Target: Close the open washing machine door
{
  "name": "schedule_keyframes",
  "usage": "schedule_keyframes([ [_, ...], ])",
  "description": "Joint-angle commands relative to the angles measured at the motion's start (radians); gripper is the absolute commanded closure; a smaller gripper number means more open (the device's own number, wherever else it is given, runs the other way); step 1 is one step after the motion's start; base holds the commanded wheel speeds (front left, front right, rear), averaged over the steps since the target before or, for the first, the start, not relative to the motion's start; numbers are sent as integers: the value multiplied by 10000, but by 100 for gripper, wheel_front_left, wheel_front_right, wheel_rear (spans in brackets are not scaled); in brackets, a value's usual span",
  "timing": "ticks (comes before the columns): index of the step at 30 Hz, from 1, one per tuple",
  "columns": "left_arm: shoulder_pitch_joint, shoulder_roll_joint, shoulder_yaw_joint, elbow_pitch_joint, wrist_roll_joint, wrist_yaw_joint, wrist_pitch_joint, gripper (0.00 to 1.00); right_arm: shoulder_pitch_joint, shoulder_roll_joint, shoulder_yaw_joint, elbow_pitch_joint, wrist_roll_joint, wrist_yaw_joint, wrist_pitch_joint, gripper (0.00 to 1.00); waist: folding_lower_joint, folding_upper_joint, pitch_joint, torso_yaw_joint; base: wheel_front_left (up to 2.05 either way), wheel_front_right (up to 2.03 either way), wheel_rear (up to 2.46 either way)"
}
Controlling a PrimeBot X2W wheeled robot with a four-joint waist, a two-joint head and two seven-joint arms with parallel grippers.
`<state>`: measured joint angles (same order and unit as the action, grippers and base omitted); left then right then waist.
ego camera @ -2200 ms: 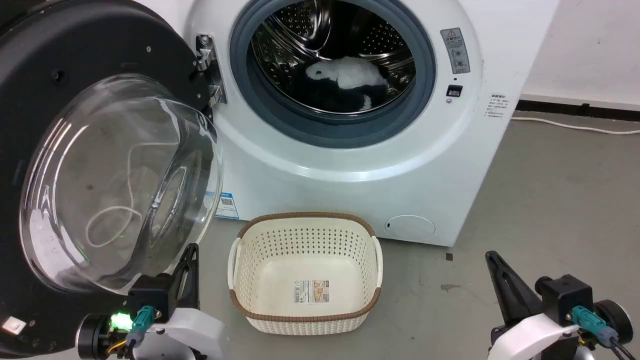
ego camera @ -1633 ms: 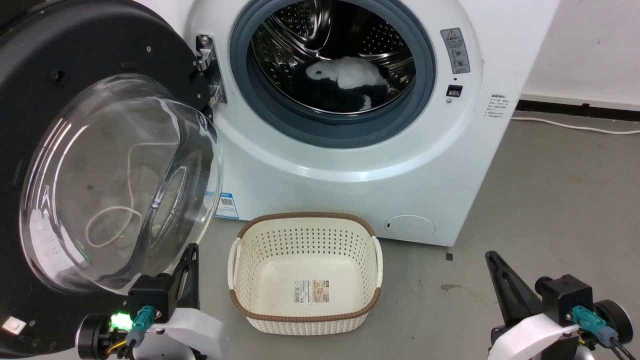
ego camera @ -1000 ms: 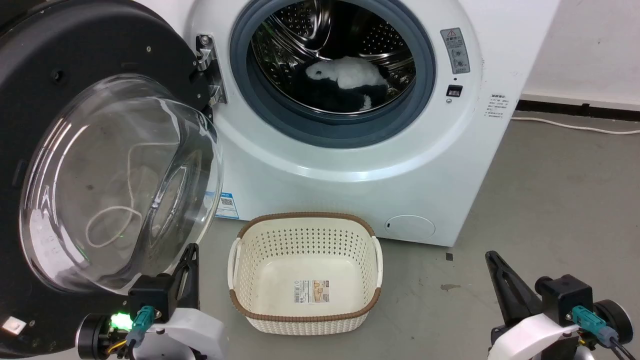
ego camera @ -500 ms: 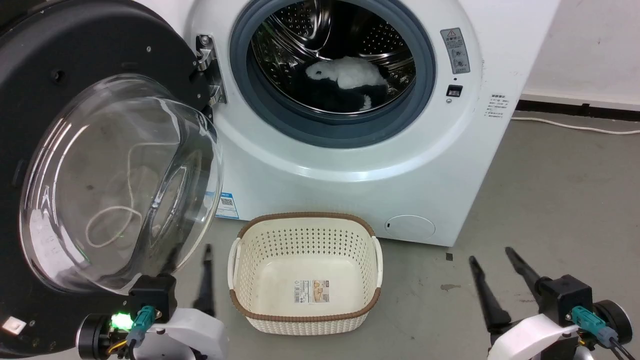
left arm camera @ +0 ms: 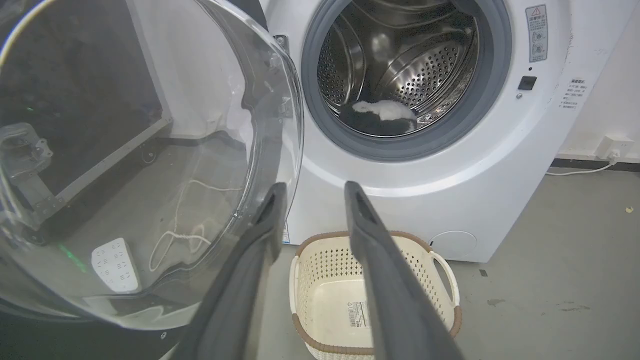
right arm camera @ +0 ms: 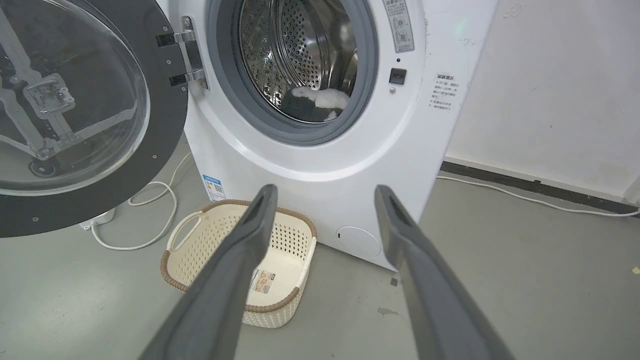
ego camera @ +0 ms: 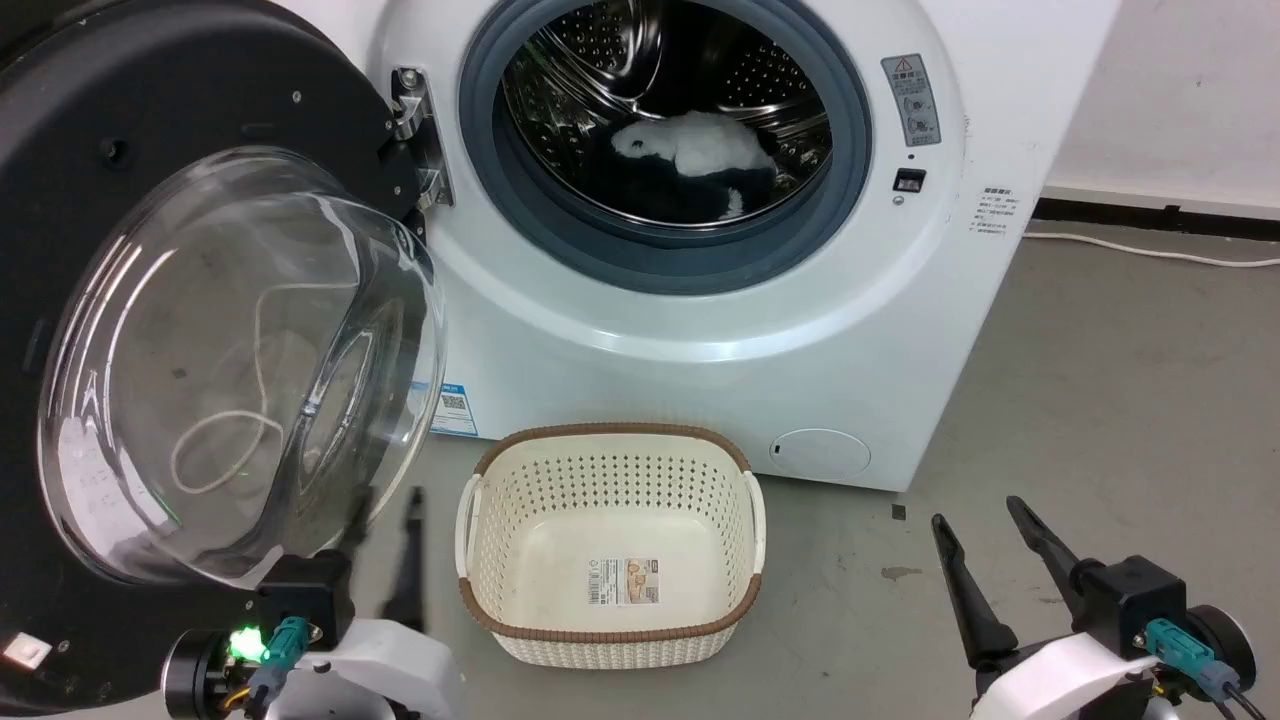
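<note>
I read no wording | washing machine (ego camera: 700,340): warning triangle (ego camera: 903,66) on grey label (ego camera: 912,110), QR code (ego camera: 452,404) on blue sticker (ego camera: 458,424) | basket (ego camera: 610,432): barcode sticker (ego camera: 623,582), print illegible

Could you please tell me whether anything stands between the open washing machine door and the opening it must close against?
Nothing visible blocks the opening of the washing machine. The cream basket sits on the floor, apparently below where the washing machine door sweeps. The left end effector, open, hangs beside the door's glass, on its closing side.
</note>
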<state>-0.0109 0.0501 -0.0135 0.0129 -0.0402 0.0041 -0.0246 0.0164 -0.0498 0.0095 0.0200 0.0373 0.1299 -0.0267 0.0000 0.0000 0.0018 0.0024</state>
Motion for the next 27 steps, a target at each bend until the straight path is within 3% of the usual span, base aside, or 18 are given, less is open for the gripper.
schedule_keyframes([
  [1, 127, 12, -20, 30, -119, -80, -125, 100, 120, -1, 39, 49, 149, 1, -117, 0, 0, 0, 5, 8, 0, 0, 0],
  [13, -143, 1, 709, -1543, -907, -126, -427, 100, 230, -1, 59, 235, 486, 2, -409, 0, 0, 0, 25, 212, 0, 0, 0],
  [23, -594, 1, 2560, -2622, -1429, -43, -636, 100, 268, -2, 78, 484, 722, 3, -618, 0, 0, 0, 20, 624, 0, 0, 0],
  [27, -796, 1, 3790, -2931, -1636, -65, -741, 100, 285, -2, 88, 633, 825, 3, -722, 0, 0, 0, 36, 904, 0, 0, 0],
])
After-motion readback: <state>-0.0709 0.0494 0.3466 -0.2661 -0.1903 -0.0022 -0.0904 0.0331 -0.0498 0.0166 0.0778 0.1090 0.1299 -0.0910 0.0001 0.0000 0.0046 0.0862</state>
